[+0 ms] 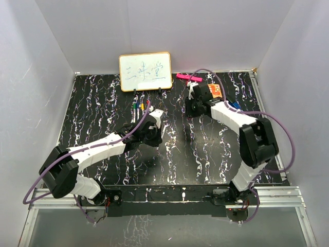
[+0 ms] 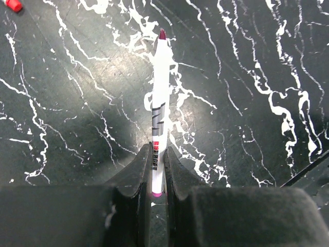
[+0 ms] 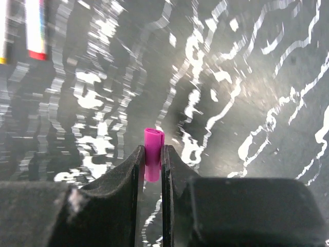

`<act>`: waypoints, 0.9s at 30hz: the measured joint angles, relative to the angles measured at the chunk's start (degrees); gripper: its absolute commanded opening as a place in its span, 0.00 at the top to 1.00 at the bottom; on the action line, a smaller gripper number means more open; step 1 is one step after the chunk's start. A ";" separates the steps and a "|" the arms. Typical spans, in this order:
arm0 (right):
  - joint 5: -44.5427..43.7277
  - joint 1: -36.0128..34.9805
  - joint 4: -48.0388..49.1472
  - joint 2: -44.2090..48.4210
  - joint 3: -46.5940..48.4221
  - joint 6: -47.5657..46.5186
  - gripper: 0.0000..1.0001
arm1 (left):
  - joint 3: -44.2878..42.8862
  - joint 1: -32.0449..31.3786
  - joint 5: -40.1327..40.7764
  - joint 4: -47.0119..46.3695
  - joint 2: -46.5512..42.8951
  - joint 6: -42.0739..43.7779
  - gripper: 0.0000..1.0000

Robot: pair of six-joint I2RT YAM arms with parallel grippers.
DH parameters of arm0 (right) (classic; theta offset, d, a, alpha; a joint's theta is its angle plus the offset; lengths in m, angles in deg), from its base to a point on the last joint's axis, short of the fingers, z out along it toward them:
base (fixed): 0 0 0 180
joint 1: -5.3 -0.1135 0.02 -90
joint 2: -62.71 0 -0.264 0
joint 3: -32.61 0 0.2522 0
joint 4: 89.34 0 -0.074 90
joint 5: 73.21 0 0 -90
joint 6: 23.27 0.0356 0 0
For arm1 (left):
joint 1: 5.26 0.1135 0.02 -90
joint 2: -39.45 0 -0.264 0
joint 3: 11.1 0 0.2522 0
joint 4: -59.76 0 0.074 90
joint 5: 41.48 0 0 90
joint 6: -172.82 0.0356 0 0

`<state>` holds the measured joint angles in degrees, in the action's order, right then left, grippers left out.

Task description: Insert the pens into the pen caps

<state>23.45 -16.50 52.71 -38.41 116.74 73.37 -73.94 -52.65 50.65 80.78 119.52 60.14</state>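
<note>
My left gripper point(image 2: 157, 152) is shut on the lower end of a white-barrelled pen point(image 2: 160, 98). The pen points away from me over the dark marbled table, its dark red tip point(image 2: 162, 35) bare. A magenta pen cap point(image 3: 153, 144) stands upright between the fingers of my right gripper point(image 3: 152, 151), which is shut on it above the table. More pens point(image 1: 139, 108) with coloured ends lie side by side in front of the whiteboard. Two of them, a red-ended pen point(image 3: 36, 25) and a yellow-ended pen point(image 3: 4, 31), show at the upper left of the right wrist view. A red pen end lies just in front of the whiteboard.
A small whiteboard point(image 1: 145, 72) leans at the back wall. A bright pink bar point(image 1: 188, 78) lies at the back right. An orange object point(image 1: 215, 91) and a blue object point(image 1: 234, 105) lie behind the right arm. White walls enclose the table point(image 1: 103, 103).
</note>
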 measured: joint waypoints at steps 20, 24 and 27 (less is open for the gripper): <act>18.12 -0.39 34.25 26.14 -21.03 13.84 1.00 | 11.47 0.00 -9.79 -23.04 -7.61 -2.01 1.00; 17.29 -1.09 45.35 31.71 -26.36 17.68 1.00 | 11.72 0.00 -12.02 -28.72 -7.08 -3.30 1.00; 16.20 -2.14 52.76 33.55 -29.35 19.71 1.00 | 11.72 0.00 -12.96 -32.46 -7.08 -4.20 1.00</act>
<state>39.65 -18.65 105.47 -4.86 87.39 93.08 -62.23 -52.65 37.69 48.33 112.44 55.95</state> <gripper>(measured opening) 0.125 0.069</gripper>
